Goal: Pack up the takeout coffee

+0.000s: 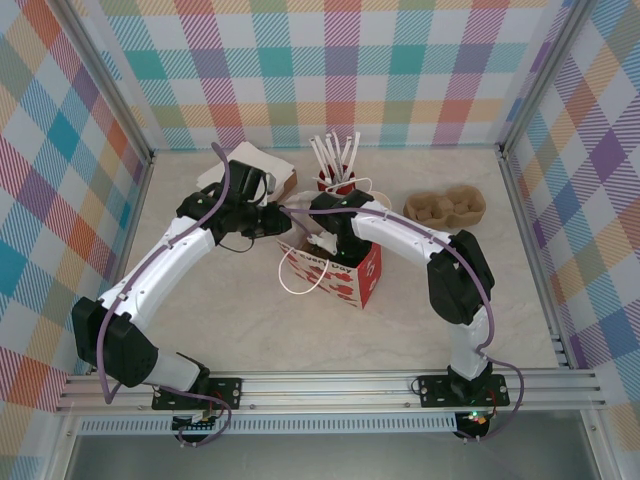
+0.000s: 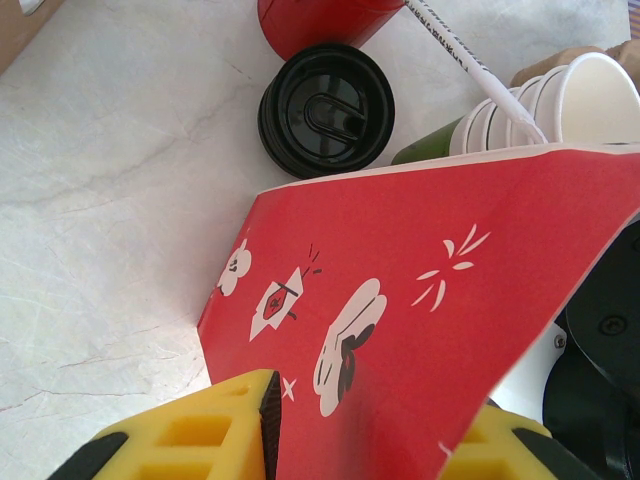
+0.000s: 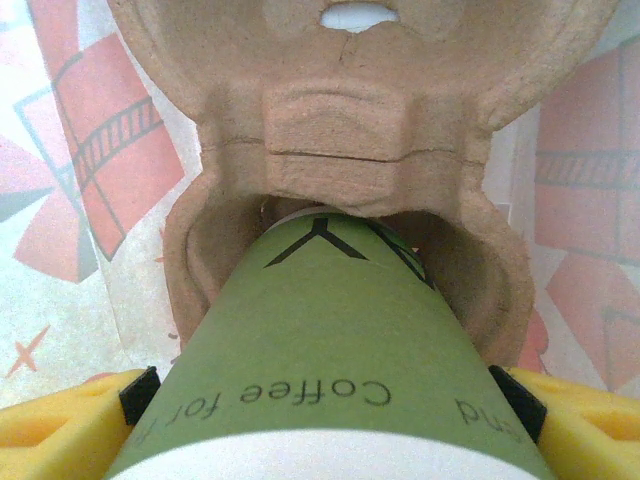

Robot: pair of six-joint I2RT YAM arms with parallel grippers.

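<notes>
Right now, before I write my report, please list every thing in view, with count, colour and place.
paper bag: one, red and white, table centre.
green cup: one, green, black print, in the right gripper.
pulp holder: one, brown, around that cup's far end.
cup tray: one, brown, far right.
stacked cups: several, green, white rims, behind the bag.
red cup: one, red, behind the bag, holding white sticks.
black lids: a stack, black, beside the red cup.
white box: one, white, far left.
left gripper: yellow fingers, part open around the bag's wall.
right gripper: yellow fingers, shut on the green cup.
</notes>
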